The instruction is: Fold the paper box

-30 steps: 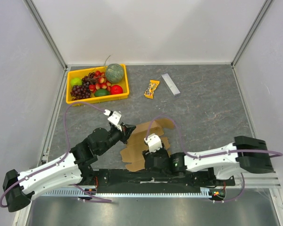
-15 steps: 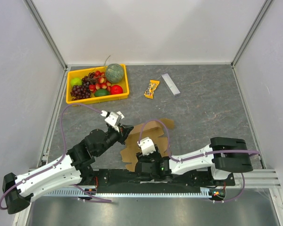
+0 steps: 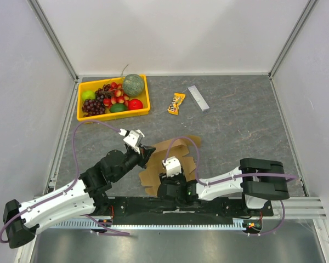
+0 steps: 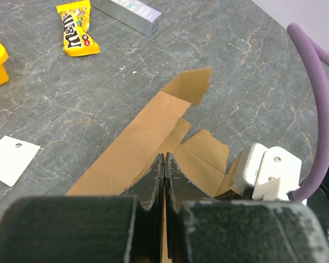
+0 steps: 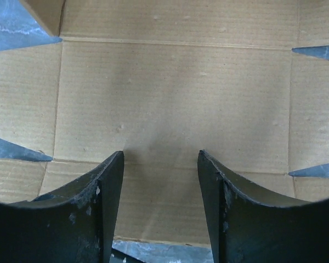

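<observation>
The paper box is a flat brown die-cut cardboard sheet lying near the front middle of the table. My left gripper is shut and empty above the sheet's left edge; in the left wrist view the cardboard shows beyond the closed jaws. My right gripper is over the near part of the sheet, pointing down. In the right wrist view it is open and empty, jaws wide apart just above a flat panel.
A yellow fruit tray stands at the back left. A yellow candy pack and a small grey bar lie at the back middle. A white tag lies left of the sheet. The arm bases line the front edge.
My right arm has swung left and its gripper now sits over the sheet's near left part. The sheet has shifted slightly left. My left gripper stays shut.
</observation>
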`<state>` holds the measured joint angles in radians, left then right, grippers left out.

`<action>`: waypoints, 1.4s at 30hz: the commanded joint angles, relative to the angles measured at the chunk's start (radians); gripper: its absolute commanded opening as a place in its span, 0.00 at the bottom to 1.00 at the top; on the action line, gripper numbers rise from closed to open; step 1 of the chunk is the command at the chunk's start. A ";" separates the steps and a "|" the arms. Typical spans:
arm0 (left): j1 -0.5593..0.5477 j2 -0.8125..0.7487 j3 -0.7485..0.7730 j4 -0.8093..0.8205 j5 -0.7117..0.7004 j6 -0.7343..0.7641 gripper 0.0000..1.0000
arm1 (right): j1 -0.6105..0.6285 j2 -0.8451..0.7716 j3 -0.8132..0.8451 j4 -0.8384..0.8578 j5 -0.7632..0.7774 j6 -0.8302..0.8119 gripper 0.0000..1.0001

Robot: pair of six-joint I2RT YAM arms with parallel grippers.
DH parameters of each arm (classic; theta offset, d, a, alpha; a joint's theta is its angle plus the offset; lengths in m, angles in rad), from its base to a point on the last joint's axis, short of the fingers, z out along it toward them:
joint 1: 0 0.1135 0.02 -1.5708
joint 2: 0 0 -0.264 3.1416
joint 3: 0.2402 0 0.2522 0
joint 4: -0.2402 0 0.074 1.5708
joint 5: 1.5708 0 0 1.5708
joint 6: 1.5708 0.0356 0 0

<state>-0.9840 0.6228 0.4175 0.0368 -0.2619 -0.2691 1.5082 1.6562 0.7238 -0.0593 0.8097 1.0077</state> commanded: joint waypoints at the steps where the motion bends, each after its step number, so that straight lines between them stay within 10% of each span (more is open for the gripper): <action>1: -0.001 0.009 0.000 0.020 -0.027 -0.005 0.02 | -0.037 0.042 -0.038 0.033 -0.046 0.002 0.63; 21: 0.085 0.264 0.181 0.067 -0.062 0.123 0.09 | -0.109 -0.324 -0.023 -0.019 -0.121 -0.274 0.61; 30: 0.188 0.360 0.142 0.158 0.144 0.080 0.02 | -0.457 -0.636 -0.081 -0.086 -0.309 -0.395 0.42; 42: 0.188 0.483 0.127 0.221 0.201 0.087 0.02 | -0.804 -0.467 -0.095 0.052 -0.665 -0.504 0.24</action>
<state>-0.7979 1.0771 0.5488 0.1932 -0.0830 -0.2001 0.7498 1.1431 0.6434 -0.1020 0.2989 0.5602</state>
